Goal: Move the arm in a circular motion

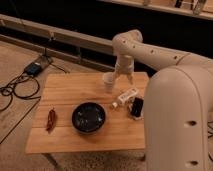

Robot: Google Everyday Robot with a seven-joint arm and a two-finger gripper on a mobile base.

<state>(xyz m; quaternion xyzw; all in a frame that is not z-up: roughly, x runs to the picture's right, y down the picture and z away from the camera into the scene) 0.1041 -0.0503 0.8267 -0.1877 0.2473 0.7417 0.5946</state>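
Wooden table (pixel 65 92), one, on bare floor with a dark rail behind. On it: one black bowl (pixel 88 117), one red chili pepper (pixel 51 119) near the left edge, one white bottle (pixel 126 95) lying flat, and one small dark object (pixel 136 107) just beside it. One arm (pixel 155 55) reaches in from the right. Its gripper (pixel 119 81) hangs over the far edge, near the bottle; it is part open. Cables (pixel 15 90) lie on the floor at left.

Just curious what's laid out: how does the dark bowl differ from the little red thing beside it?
The bowl is round, dark and larger; the red thing is slim and long. The bowl sits mid-table, the red thing nearer the picture's left edge. Both rest on the table, apart from the arm, whose gripper hangs at the far edge.
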